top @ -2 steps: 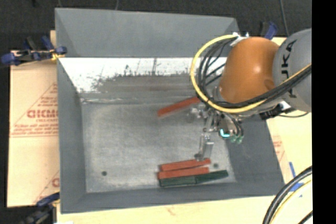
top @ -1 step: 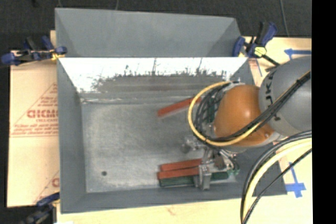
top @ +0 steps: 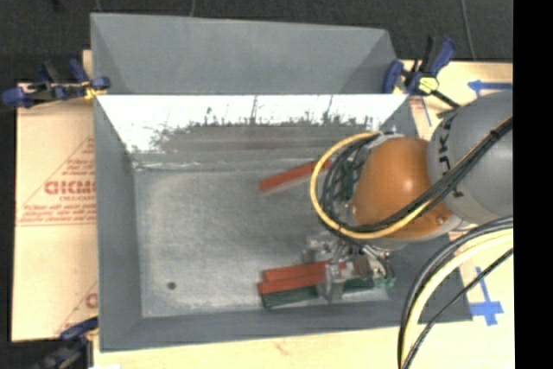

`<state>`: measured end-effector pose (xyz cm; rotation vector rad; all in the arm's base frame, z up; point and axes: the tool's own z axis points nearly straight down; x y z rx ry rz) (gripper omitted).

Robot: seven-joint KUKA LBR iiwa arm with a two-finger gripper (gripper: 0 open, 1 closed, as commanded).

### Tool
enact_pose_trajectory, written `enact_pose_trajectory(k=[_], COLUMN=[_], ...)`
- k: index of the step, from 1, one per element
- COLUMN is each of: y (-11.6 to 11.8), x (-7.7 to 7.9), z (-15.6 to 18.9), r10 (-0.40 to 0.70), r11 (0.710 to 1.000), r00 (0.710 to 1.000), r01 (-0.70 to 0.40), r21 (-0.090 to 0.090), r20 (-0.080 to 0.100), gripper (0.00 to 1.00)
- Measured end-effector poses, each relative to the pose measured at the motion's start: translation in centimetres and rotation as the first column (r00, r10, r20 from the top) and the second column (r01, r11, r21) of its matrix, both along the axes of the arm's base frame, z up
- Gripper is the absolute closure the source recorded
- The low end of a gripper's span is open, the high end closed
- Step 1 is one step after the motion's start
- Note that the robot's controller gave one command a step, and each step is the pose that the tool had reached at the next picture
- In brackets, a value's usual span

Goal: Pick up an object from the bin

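- The red-brown bar (top: pixel 292 276) lies near the front wall of the bin (top: pixel 112 212), right beside a green bar (top: pixel 289 299).
- Both look stiff, light and smooth, so they are probably best gripped across their narrow sides.
- The hand (top: pixel 341 268) sits low at their right ends.
- I cannot tell whether the hand is apart or together.

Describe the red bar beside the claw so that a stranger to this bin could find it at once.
In the grey metal bin, go to the lower right corner of the camera view, where the claw reaches down. Just left of the claw lies the flat red-brown bar. Its close neighbour just below it in the view is a dark green bar.
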<state>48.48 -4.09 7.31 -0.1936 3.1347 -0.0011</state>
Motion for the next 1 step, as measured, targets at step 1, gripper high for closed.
enact_pose_trajectory(k=[1], y=[-0.26], x=[0.04], z=[12.83], r10=[0.017], r11=[1.000], r00=[1.000], r01=[-0.017], r21=[-0.001], r20=[0.010], gripper=[1.00])
